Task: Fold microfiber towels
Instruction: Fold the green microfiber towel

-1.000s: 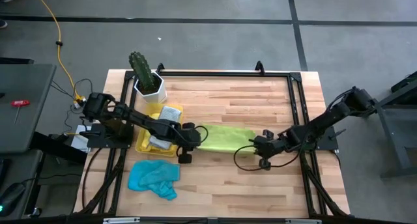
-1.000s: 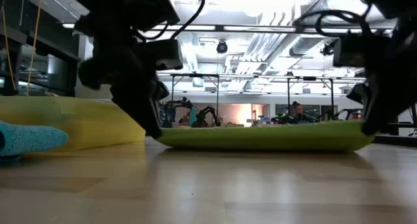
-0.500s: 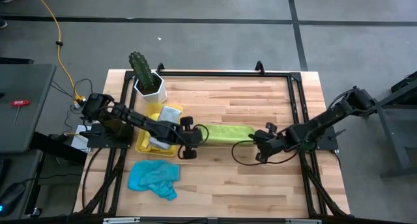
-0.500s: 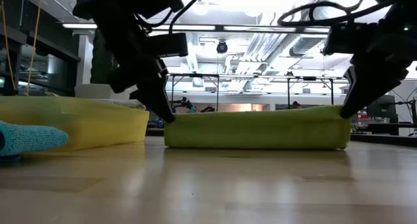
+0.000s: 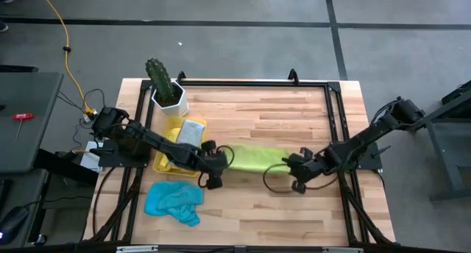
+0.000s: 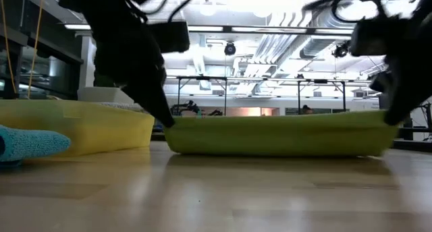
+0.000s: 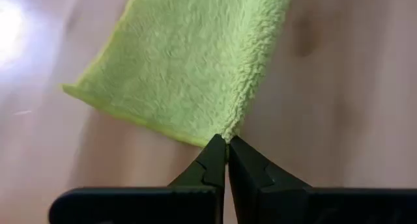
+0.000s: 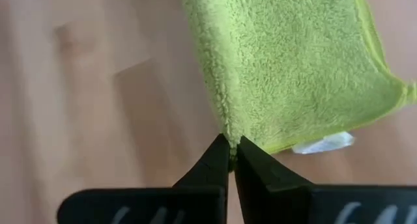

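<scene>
On the wooden table [image 5: 294,209], one lime green towel [image 5: 254,157] lies as a long folded strip near the middle, between the two arms. At its left end, the left gripper [image 5: 217,165] is pinched fully closed on a corner of the cloth; the wrist view shows its fingertips [image 7: 225,152] meeting right at the fabric edge. At the right end, the right gripper [image 5: 293,168] is clamped the same way on the opposite corner. One light blue towel [image 5: 174,201] sits crumpled near the front left. One yellow tray [image 5: 163,159] beside it holds what may be a single grey cloth, partly hidden by the arm. One potted cactus [image 5: 163,84] stands at the back left.
</scene>
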Action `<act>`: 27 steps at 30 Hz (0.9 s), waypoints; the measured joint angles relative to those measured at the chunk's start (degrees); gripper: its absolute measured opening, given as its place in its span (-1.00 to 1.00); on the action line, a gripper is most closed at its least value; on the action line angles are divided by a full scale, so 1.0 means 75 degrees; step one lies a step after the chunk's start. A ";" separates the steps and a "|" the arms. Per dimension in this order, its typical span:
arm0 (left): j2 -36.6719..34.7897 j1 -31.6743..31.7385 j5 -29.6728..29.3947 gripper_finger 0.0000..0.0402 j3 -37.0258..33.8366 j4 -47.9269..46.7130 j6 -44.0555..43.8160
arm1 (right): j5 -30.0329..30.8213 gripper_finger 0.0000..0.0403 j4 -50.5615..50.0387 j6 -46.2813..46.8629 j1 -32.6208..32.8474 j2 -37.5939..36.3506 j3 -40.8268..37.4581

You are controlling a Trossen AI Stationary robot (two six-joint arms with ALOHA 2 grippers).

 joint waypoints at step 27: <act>0.0044 -0.0365 -0.0401 -1.00 -0.0009 0.0528 -0.1015 | 0.0783 -1.00 -0.0093 0.2448 0.0986 0.0000 0.0006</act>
